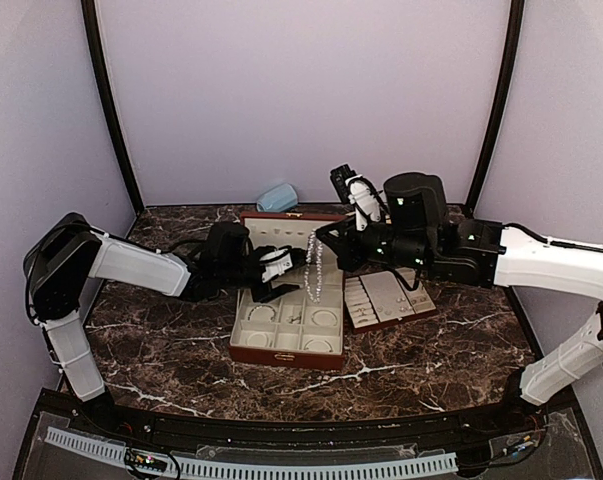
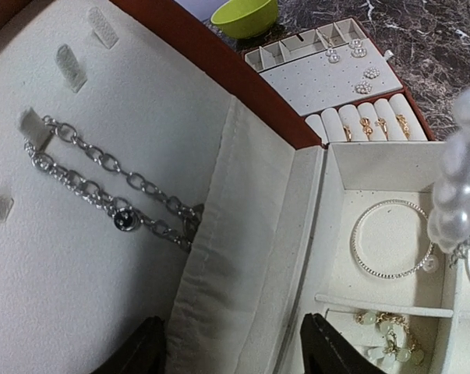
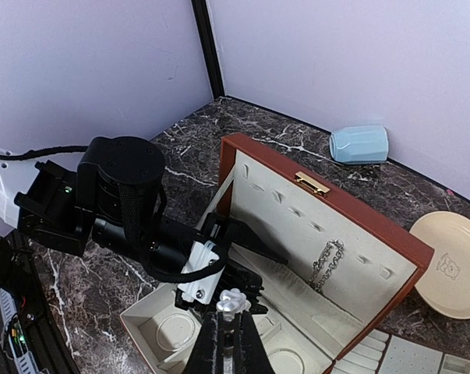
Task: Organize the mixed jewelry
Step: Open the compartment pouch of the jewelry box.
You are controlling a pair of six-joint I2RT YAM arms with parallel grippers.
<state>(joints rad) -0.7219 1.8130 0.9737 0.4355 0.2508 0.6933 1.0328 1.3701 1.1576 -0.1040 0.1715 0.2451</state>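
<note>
The right claw [image 3: 232,318] is clenched on the pearl strand [image 1: 313,268], its fingers pinched together with a knot of white beads bunched at their tips. In the top view the strand hangs down in a loop from that claw, dangling over the open jewelry box [image 1: 249,345] just in front of its raised lid.

The left claw [image 1: 286,272] sits at about 9 o'clock from the strand, close beside it. Its fingers are spread wide and grasp nothing. From its own wrist camera the beads show large and blurred at 3 o'clock, over the box's compartments and clear of both dark fingers [image 2: 137,351].

Inside the lid a silver chain necklace [image 2: 102,175] hangs from the cream tabs. A thin sparkling bangle [image 2: 358,249] lies in one compartment, and a bracelet with pale green beads [image 2: 386,335] lies in the next one – at 6 o'clock from the bangle.

The slotted tray [image 1: 386,298] lies on the marble bench [image 1: 161,350] at 3 o'clock from the box, touching or nearly touching it – gold rings [image 2: 372,125] stand in its rolls and small cluster earrings [image 2: 351,51] sit on its pinhole panel. A green bowl [image 2: 245,15] is beyond the tray, a pale blue cup [image 3: 359,144] lies on its side behind the lid, and a cream plate [image 3: 449,265] sits near it.
</note>
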